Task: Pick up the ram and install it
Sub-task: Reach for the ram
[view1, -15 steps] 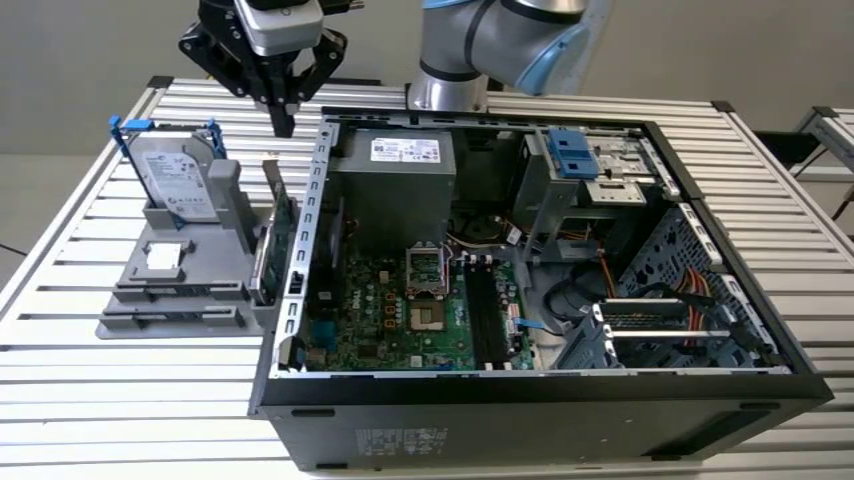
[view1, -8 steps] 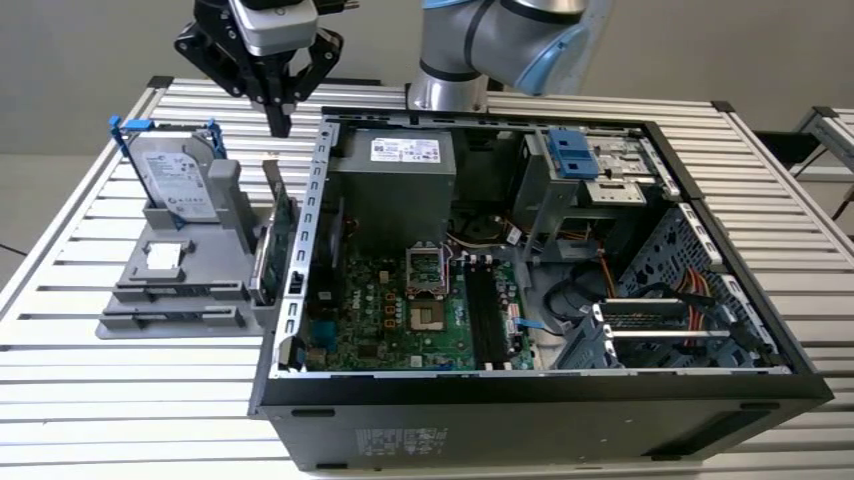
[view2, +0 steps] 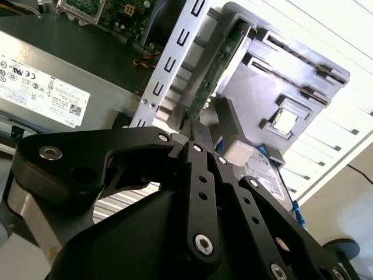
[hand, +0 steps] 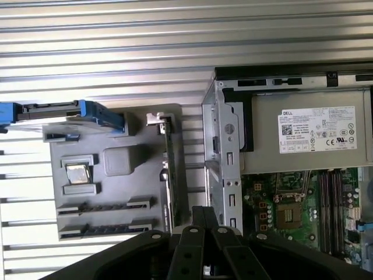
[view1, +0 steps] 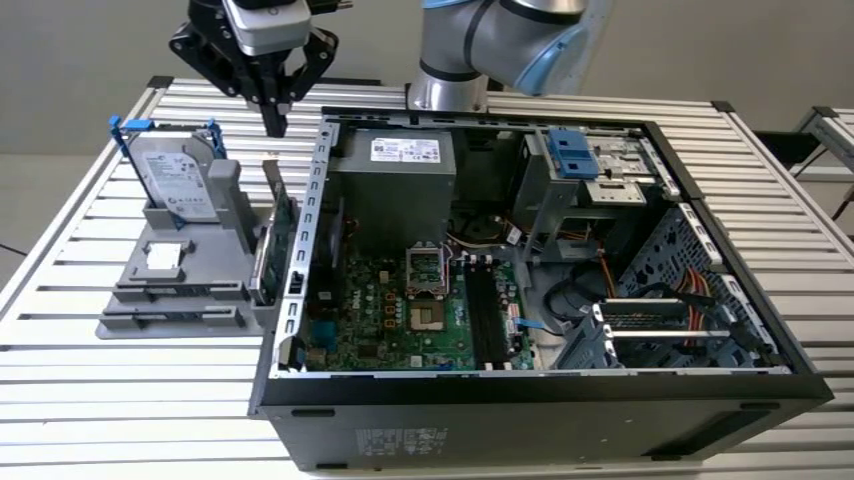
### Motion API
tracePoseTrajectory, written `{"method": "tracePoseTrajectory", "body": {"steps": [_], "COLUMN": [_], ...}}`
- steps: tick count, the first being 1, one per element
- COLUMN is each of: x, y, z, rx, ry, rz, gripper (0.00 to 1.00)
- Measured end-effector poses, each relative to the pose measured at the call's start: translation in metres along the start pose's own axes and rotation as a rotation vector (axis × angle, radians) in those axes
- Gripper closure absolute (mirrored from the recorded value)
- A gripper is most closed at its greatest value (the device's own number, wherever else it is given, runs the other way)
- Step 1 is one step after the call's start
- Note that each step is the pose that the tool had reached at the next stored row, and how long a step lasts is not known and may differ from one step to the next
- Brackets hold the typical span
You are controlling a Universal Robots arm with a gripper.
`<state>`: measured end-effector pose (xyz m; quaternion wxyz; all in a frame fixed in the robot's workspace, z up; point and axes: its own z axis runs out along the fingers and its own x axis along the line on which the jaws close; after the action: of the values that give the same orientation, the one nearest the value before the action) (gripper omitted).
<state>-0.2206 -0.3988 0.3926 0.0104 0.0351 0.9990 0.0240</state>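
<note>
The main risk is a wrong or fouled grasp at the holder [view1: 160, 322]. The fingers [view2: 201, 186] are closed tip to tip with nothing between them, so a descent as they stand would, I judge, strike the top of a board rather than straddle it. Directly under the gripper [view1: 276, 125] a thin green card [view2: 218, 64] stands on edge in the side of the holder just beside the case [view1: 320, 200] wall, with its metal bracket at the far end. That wall leaves little room for an outer finger, and a scrape there could tilt the board in its groove. The ram I take to be in this same holder, but I cannot tell it apart from the card. That closeness is itself a hazard, since the wrong board could be taken. The memory slots [view1: 481, 315] on the motherboard look unfilled, so the install is not yet done. The hard drive [view1: 174, 175], propped upright toward the exterior view's left, is near enough to be clipped by the gripper's wide linkage. The arm [view1: 494, 40] rises behind the case on the table [view1: 80, 400] and reaches toward the exterior view's left. The gripper hangs vertical, tips down, above the card's bracket end and apart from it.
</note>
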Motion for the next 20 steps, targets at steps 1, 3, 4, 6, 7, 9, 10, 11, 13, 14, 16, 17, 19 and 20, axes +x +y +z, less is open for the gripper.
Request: {"method": "tracePoseTrajectory", "body": {"steps": [1, 3, 4, 6, 7, 9, 10, 11, 13, 14, 16, 17, 19, 20], "x": [0.0005, 0.0017, 0.0022, 0.0033, 0.0033, 0.0037, 0.0043, 0.0048, 0.0056, 0.0063, 0.0072, 0.0077, 0.0088, 0.0094], "y": [-0.0001, -0.0001, -0.0002, -0.0002, -0.0002, -0.0003, -0.0003, -0.0004, -0.0004, -0.0005, -0.0005, -0.0005, -0.0007, -0.0007], "z": [0.0, -0.0001, -0.0001, -0.0001, -0.0001, -0.0001, -0.0001, -0.0001, -0.0002, -0.0002, -0.0002, -0.0002, -0.0002, -0.0002], "rx": [0.0, 0.0001, 0.0, 0.0001, 0.0, 0.0, 0.0, 0.0, 0.0, 0.0001, 0.0, 0.0001, 0.0, 0.0001], "ry": [0.0001, 0.0001, 0.0001, 0.0001, 0.0001, 0.0, 0.0001, 0.0, 0.0001, 0.0001, 0.0001, 0.0001, 0.0001, 0.0001], "rz": [0.0, 0.0, 0.0, 0.0, 0.0, 0.0, 0.0, 0.0, 0.0, 0.0, 0.0, 0.0, 0.0, 0.0], "gripper": [1.0, 1.0, 1.0, 1.0, 1.0, 1.0, 1.0, 1.0, 1.0, 1.0, 1.0, 1.0, 1.0, 1.0]}}
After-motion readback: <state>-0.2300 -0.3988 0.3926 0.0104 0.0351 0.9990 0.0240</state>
